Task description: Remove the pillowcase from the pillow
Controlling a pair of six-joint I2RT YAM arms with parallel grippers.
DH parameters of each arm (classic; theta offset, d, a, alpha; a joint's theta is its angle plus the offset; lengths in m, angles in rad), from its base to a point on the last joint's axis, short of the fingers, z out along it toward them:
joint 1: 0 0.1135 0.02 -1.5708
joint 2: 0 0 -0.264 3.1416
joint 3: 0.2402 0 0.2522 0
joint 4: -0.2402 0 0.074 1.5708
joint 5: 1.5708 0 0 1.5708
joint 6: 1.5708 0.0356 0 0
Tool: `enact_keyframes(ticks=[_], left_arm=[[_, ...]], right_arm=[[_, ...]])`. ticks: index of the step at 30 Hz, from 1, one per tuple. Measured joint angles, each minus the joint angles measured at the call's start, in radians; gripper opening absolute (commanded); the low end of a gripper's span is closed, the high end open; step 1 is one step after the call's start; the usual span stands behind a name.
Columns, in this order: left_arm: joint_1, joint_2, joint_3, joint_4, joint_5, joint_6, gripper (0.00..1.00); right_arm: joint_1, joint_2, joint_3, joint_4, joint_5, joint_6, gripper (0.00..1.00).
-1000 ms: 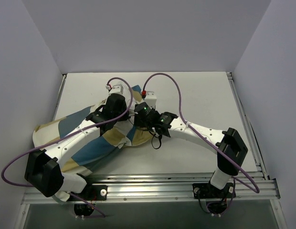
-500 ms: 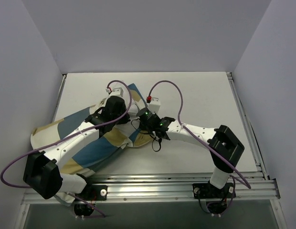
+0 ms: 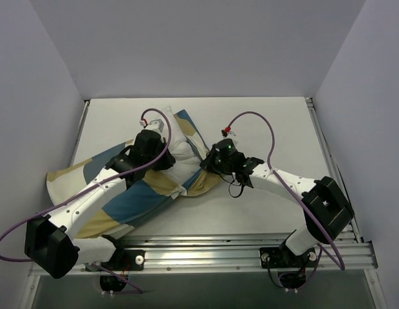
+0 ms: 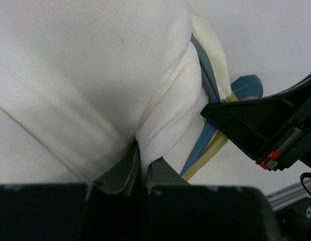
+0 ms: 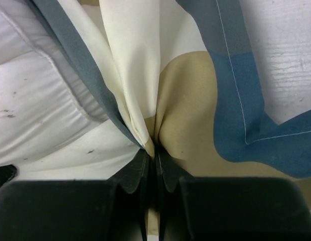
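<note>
Judging from the top view, somewhere around partway: one end of the pillow [image 3: 177, 136] bared and poking out toward the far side of the table [image 3: 283, 129], the rest apparently sheathed in the pillowcase [image 3: 132, 201], stretched down toward the near left corner. Left to do, most likely: sliding the checked cover off that longer part, or hauling the cushion clear of it. Clamped with the left gripper [image 4: 143, 159] on a pinched ridge of the pillow's white shell, jaws closed to a sliver around the fold. Nipped shut with the right gripper [image 5: 154, 153] on a gathered pleat of cream and tan pillowcase cloth, close to the cover's open mouth. Shown only from above: the whole lie of cover and cushion and both arms meeting over the mouth, yet with the fingertips hidden under the wrists. Shown only at the left wrist: the grip on plain white rather than checks, plus the right arm [image 4: 266, 120] just beside the blue-and-tan hem. Shown only at the right wrist: the pleat itself, the blue stitched edge trailing off to the right, and a seamed, faintly speckled corner of pillow at left. Impossible to tell from either wrist how much cushion is inside.
</note>
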Motion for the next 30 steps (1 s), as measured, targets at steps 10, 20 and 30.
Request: enact_keyframes(ticks=[10, 20, 30], left_arm=[[0.06, -0.116, -0.024, -0.097, 0.04, -0.004, 0.02], [0.131, -0.2, -0.019, -0.146, 0.099, 0.003, 0.02], [0.121, -0.156, -0.003, -0.039, 0.23, 0.031, 0.14]], right_arm=[[-0.08, -0.011, -0.03, 0.026, -0.182, -0.003, 0.0], [-0.189, -0.024, -0.101, 0.004, -0.259, -0.042, 0.0], [-0.219, -0.139, -0.126, -0.058, -0.301, -0.185, 0.43]])
